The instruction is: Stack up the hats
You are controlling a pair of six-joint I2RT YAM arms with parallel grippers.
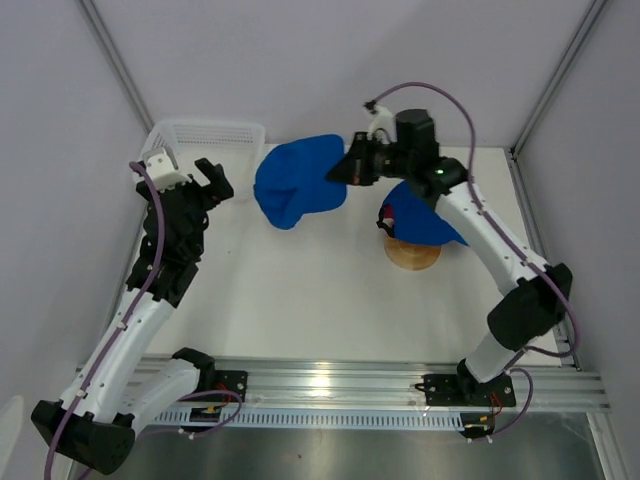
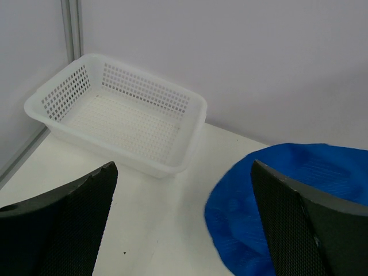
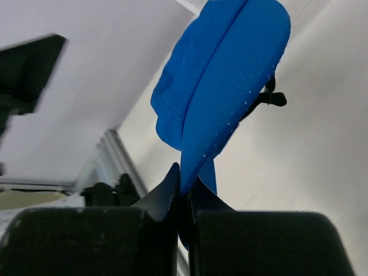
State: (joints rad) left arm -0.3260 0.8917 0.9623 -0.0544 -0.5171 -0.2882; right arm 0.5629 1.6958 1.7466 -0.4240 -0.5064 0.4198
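Quick rundown, using the round wooden stand [image 1: 413, 257] as the ref pt.

R gripper [image 1: 350, 168] is up in the air, back and left of the stand. Its jaws are pinched basically all the way shut on the thin edge of a blue hat [image 1: 298, 187]. In the R wrist cam the fabric is sandwiched right btw the fingers [image 3: 161, 201], and the rest of the hat [image 3: 221, 86] fans out past them. That hat is left of the stand and a bit further back, spread pretty wide in the top cam. Can't tell if its low edge touches the table [image 1: 300, 300] or hangs just above it.

2nd blue hat [image 1: 428, 222] sits right on top of the stand and covers most of it, so only the near rim of the wood shows. A small red-pink bit [image 1: 384, 215] peeks out at that hat's left edge, too small to say what it is tbh.

L gripper [image 1: 190, 172] is well left of the stand, on the far side of the held hat. Its jaws are as wide open as they go and it's got hold of nothing. In the L wrist cam both fingers [image 2: 63, 224] stand far apart w/ table showing btw them. The held hat [image 2: 287, 184] shows on the stand-ward side, near one finger; can't tell if they touch.

White mesh basket [image 1: 205, 130] is the thing furthest left of the stand, back in the corner, just beyond the L gripper.
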